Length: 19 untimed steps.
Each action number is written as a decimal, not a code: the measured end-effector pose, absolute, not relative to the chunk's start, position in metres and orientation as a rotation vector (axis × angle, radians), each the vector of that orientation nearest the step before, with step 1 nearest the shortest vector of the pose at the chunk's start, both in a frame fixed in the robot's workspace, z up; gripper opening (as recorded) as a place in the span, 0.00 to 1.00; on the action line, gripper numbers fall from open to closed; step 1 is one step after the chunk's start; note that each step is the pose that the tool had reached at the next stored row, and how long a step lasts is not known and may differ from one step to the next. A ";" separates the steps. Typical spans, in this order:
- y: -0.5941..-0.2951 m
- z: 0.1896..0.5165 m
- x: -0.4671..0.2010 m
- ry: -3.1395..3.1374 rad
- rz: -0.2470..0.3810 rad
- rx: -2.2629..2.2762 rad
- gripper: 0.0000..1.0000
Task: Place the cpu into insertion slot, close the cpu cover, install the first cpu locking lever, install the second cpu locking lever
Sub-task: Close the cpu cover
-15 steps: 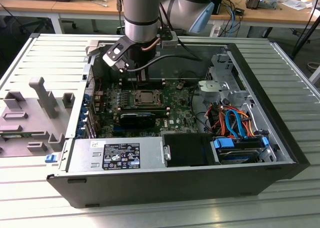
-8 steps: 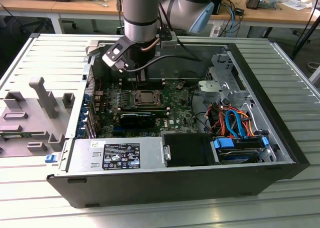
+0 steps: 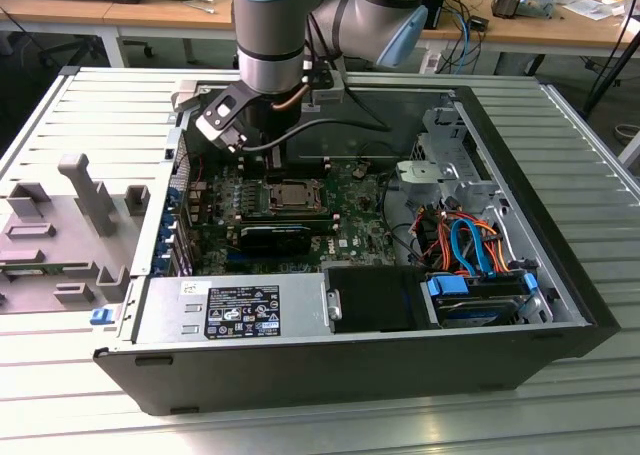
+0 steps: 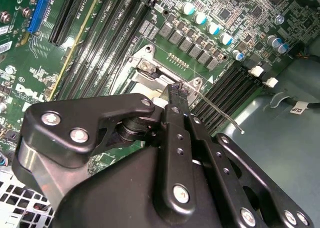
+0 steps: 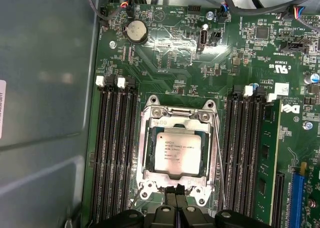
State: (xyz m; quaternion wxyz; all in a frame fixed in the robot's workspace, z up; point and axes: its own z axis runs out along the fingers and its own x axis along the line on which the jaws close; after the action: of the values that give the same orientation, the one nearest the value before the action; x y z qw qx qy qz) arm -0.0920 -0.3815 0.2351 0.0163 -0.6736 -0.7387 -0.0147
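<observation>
The cpu, a silver-grey square chip, lies in the insertion slot of the green motherboard. The silvery cpu cover lies flat over it, and the chip shows through the cover's window. My gripper is shut, its black fingertips side by side at the socket's near edge, just past the cover's tongue. One thin wire locking lever runs along a side of the socket. In the second wrist view a lever sticks out free beside my gripper. In the exterior view the socket sits under the arm.
Long black memory slots flank the socket on both sides. The open computer case holds a power supply, a drive bay and coloured cables. A grey fixture plate lies at the exterior view's left.
</observation>
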 end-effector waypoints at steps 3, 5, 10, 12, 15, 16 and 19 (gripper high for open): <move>-0.381 0.235 -0.093 -2.297 -0.046 -2.095 0.11; -0.381 0.235 -0.093 -2.297 -0.046 -2.095 0.11; -0.381 0.231 -0.096 -2.297 -0.046 -2.095 0.11; -0.381 0.230 -0.096 -2.297 -0.046 -2.094 0.11; -0.381 0.230 -0.096 -2.297 -0.046 -2.095 0.11; -0.382 0.229 -0.096 -2.297 -0.046 -2.094 0.11; -0.382 0.229 -0.097 -2.300 -0.046 -2.091 0.11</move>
State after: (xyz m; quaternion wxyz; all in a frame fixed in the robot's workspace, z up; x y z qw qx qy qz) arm -0.0965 -0.3822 0.2287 0.0164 -0.6724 -0.7398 -0.0148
